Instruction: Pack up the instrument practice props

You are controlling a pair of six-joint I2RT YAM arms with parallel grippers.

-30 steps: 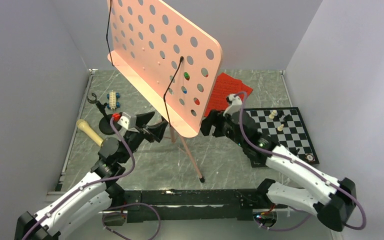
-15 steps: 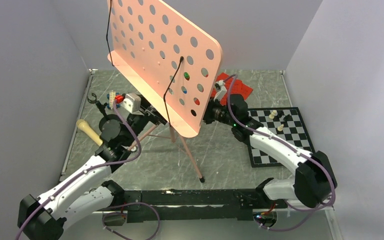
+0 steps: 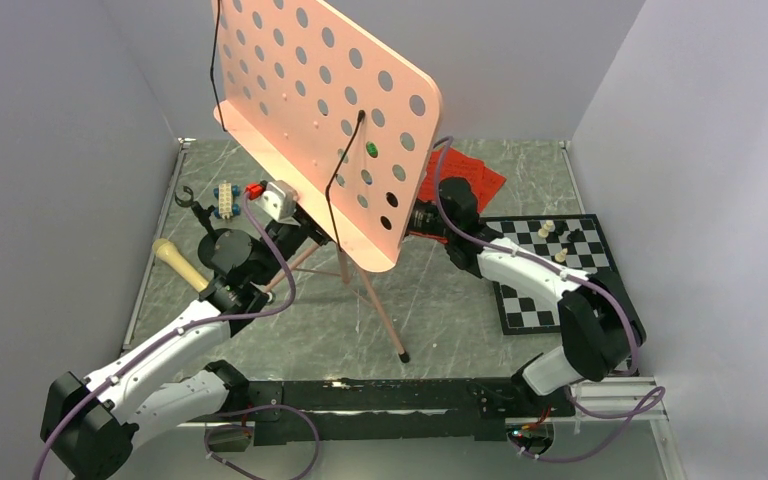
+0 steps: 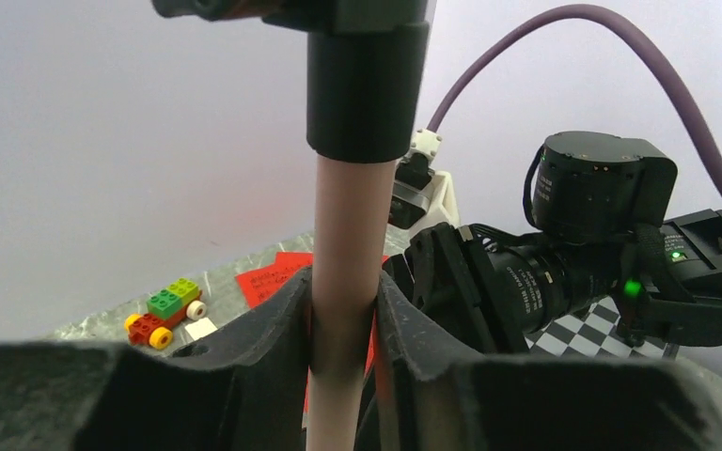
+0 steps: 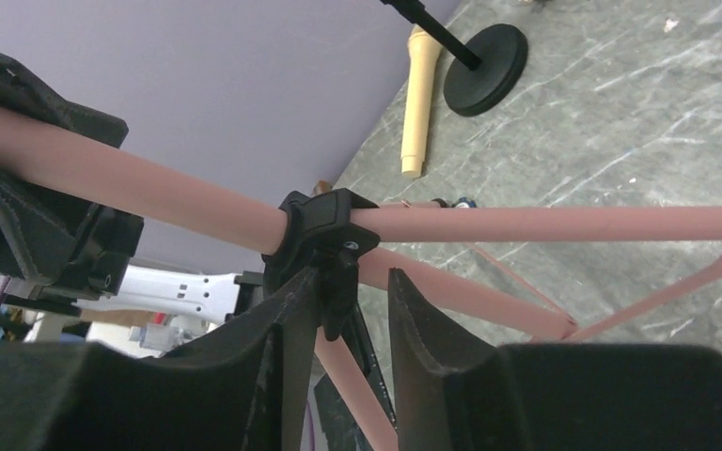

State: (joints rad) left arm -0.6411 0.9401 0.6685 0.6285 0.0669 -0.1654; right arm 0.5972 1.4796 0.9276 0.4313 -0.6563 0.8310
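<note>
The pink perforated music stand point(image 3: 320, 110) rises on its tripod at mid-table. My left gripper point(image 4: 343, 301) is shut on its pink pole point(image 4: 343, 235), just below a black sleeve. My right gripper point(image 5: 353, 291) reaches in from the other side, at the black collar point(image 5: 324, 221) where the legs join. Its jaws stand narrowly apart around the collar's tab, with a gap at the right finger. Both sets of fingertips are hidden behind the desk in the top view. Red pages point(image 3: 470, 175) lie at the back right. The beige microphone point(image 3: 178, 263) lies far left beside the black mic stand point(image 5: 486, 68).
A chessboard point(image 3: 560, 270) with pieces lies right, under my right arm. A toy block car point(image 3: 226, 198) sits back left; another point(image 4: 162, 312) lies by the red pages. The tripod's front leg ends at a foot point(image 3: 403, 357) near the arm bases. Walls enclose three sides.
Both arms have reached in under the desk. My left jaws have closed on the pole. My right jaws have narrowed around the collar. The desk has shifted slightly.
</note>
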